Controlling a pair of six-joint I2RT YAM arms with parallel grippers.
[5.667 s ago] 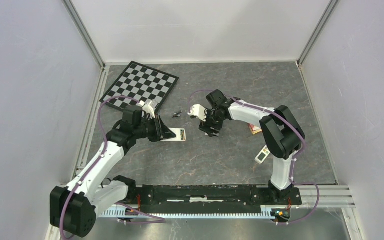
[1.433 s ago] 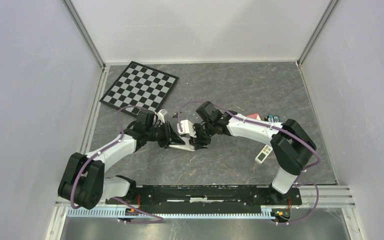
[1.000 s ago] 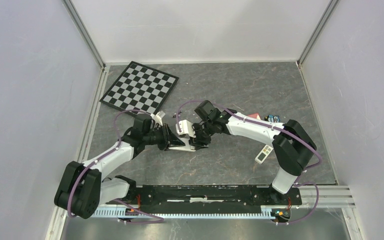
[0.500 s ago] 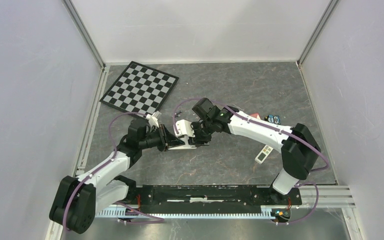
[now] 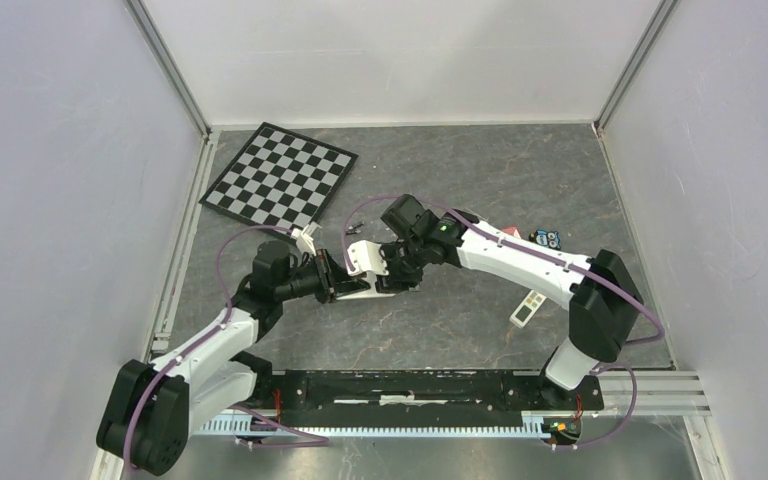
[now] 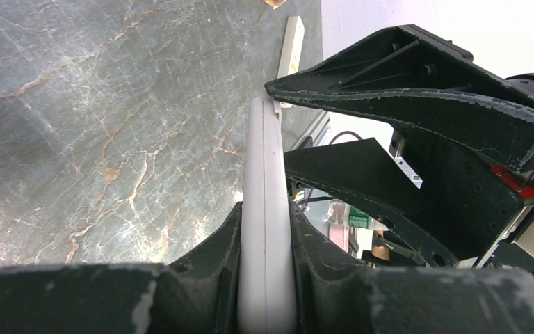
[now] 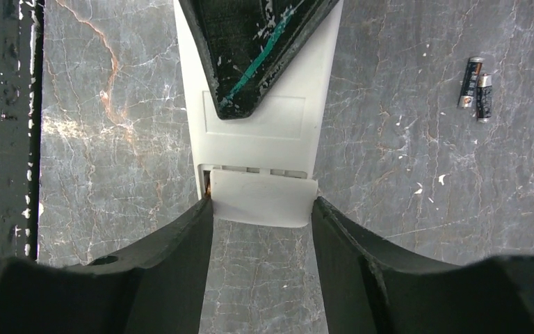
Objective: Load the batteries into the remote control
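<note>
The white remote control [image 5: 364,287] is held on edge above the table, plain back up in the right wrist view [image 7: 261,118]. My left gripper [image 5: 328,281] is shut on its front and back faces. My right gripper [image 5: 392,276] is around the remote's battery cover [image 7: 263,198], which sits slid a little off the end and leaves a thin gap. My right gripper's fingers [image 7: 181,257] touch both side edges of the cover. Two batteries [image 7: 477,81] lie side by side on the table, also visible in the top view [image 5: 352,227], behind the remote.
A chessboard [image 5: 280,172] lies at the back left. A slim white remote [image 5: 525,308] lies at the right, also in the left wrist view [image 6: 292,45]. Small items [image 5: 543,238] sit behind the right arm. The black base rail [image 5: 410,385] runs along the near edge.
The right gripper, first apart from the remote, has come onto its end. In the last second both grippers and the remote drifted slightly left and back.
</note>
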